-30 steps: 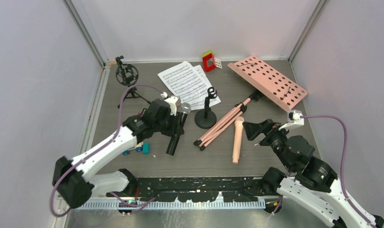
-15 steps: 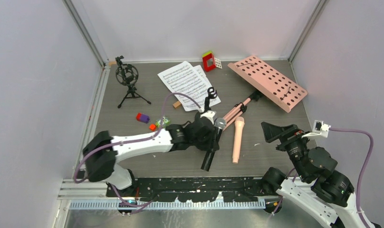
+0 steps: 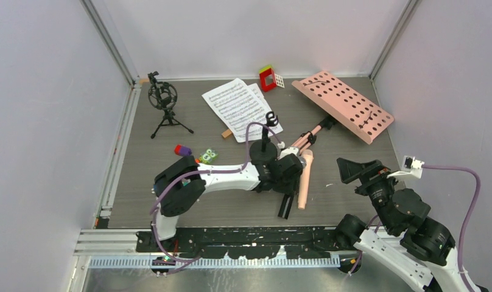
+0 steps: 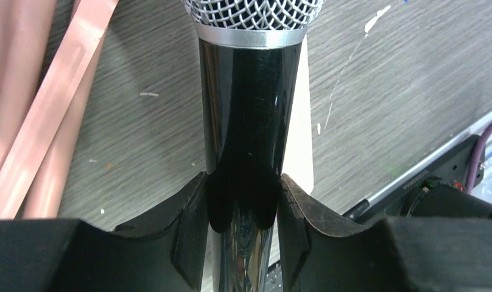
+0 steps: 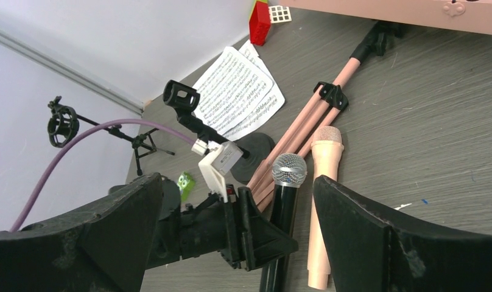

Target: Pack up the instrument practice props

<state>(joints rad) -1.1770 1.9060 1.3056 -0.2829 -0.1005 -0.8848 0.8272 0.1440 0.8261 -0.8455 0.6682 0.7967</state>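
Note:
My left gripper (image 3: 285, 182) is shut on a black microphone (image 4: 243, 121) with a silver mesh head, held low over the floor. Right beside it lies the beige-pink microphone (image 3: 304, 179). The black round-base stand (image 3: 265, 152) rises just behind my left wrist. The pink music stand's tripod legs (image 3: 297, 148) lie folded on the floor, and its perforated desk (image 3: 344, 104) is at the back right. White sheet-music pages (image 3: 240, 106) lie at the back centre. My right gripper (image 3: 353, 172) stands open and empty, to the right of both microphones.
A black shock mount on a small tripod (image 3: 164, 103) stands at the back left. A red and yellow toy block (image 3: 267, 78) sits by the rear wall. Small colourful blocks (image 3: 182, 150) lie left of centre. The black front rail (image 3: 249, 234) runs along the near edge.
My left arm has swung from the left to the centre, carrying the black microphone down beside the beige-pink one. The right gripper drew back to the right and stays open.

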